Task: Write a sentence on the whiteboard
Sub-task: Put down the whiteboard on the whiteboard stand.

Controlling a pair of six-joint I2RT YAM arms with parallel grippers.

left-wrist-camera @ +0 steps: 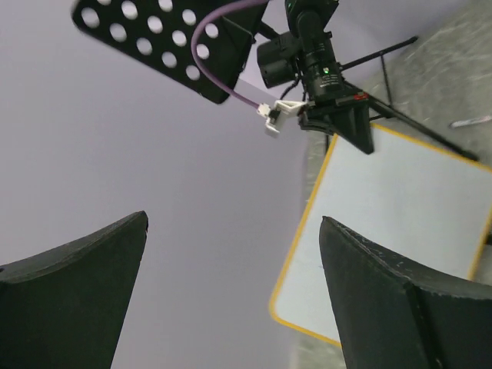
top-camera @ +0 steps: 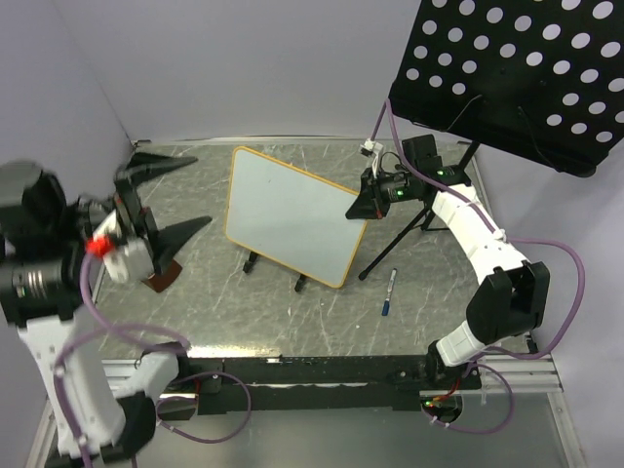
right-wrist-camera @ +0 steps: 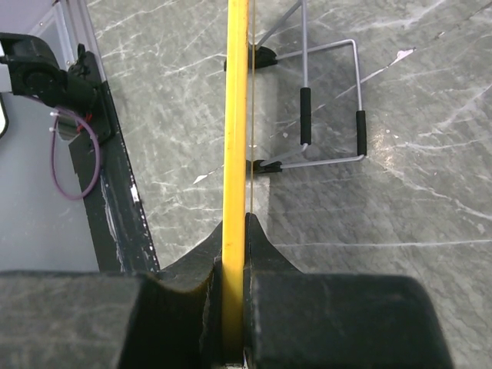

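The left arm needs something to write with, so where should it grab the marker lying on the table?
Probably take the marker by its white barrel, near the middle, from straight above. It lies flat on the table, thin and long, so the fingers should close across its width. The left gripper is open; the right gripper is clamped on the whiteboard.

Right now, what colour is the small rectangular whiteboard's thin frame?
Yellow-orange frame; best in right wrist view.
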